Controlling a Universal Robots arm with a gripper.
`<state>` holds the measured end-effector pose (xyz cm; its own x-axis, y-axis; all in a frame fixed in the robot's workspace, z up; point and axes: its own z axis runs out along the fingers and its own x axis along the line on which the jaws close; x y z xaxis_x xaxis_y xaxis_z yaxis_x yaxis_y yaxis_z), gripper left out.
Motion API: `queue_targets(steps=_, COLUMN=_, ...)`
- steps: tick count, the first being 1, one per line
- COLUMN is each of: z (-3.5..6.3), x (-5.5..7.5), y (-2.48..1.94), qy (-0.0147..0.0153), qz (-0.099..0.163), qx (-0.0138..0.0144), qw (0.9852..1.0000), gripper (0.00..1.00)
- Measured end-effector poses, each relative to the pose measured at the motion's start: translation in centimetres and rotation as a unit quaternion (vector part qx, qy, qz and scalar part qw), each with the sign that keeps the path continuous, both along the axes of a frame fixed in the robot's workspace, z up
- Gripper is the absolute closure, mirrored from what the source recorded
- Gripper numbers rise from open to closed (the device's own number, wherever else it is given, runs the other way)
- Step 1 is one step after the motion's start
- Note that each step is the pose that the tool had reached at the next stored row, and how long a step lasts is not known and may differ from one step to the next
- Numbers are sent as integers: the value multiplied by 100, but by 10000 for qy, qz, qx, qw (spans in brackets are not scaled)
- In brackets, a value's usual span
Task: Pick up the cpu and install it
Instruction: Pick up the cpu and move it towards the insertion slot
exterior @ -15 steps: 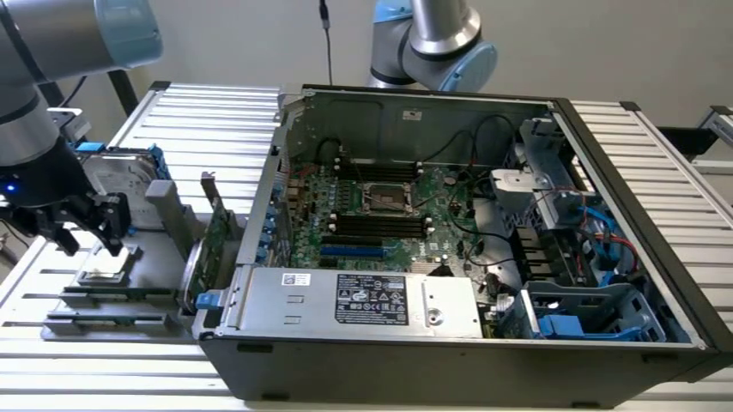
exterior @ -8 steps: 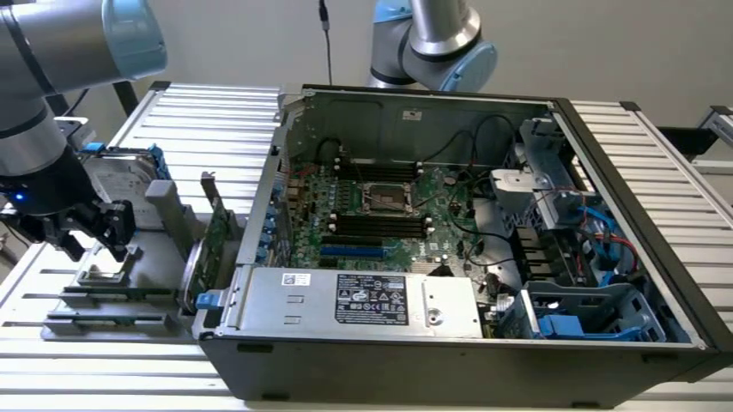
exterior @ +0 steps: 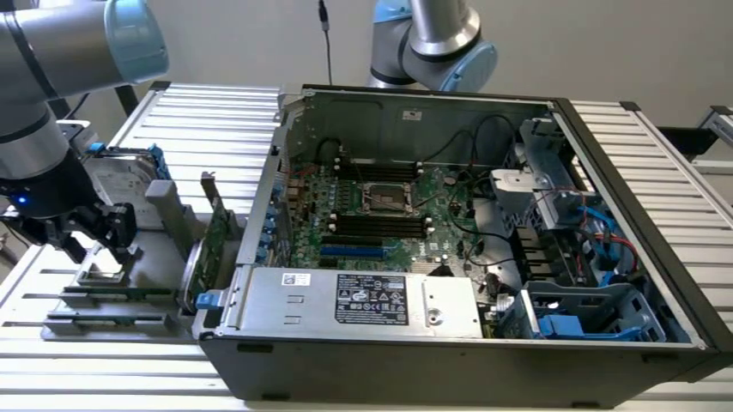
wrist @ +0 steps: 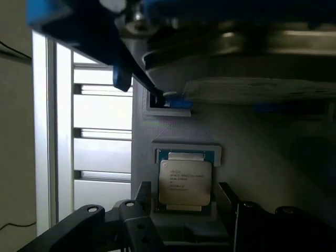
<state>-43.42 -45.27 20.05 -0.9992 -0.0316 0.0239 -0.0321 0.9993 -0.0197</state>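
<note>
Your black gripper, wide open and empty, hovers over the flat silver-grey square cpu; descend level and centred.

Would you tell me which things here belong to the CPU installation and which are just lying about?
Belongs to the job: cpu in its grey holder; gripper, open, fingers either side of it; motherboard socket in the computer case.
Just lying about: green expansion card; hard drive with blue rails; power supply.

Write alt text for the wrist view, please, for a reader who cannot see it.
A silver cpu lies flat in a recess of a grey holder, the open claw straddling it, a finger on each side. Beside the holder, a slatted table.
</note>
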Motion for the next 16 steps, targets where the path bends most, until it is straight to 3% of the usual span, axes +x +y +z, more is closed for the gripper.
queue_targets(steps=11, z=-44, x=10, y=0, qy=-1, qz=-132, qx=13, qw=9999, gripper=38)
queue_targets(steps=16, z=-48, x=11, y=1, qy=-19, qz=-143, qx=15, qw=9999, gripper=38)
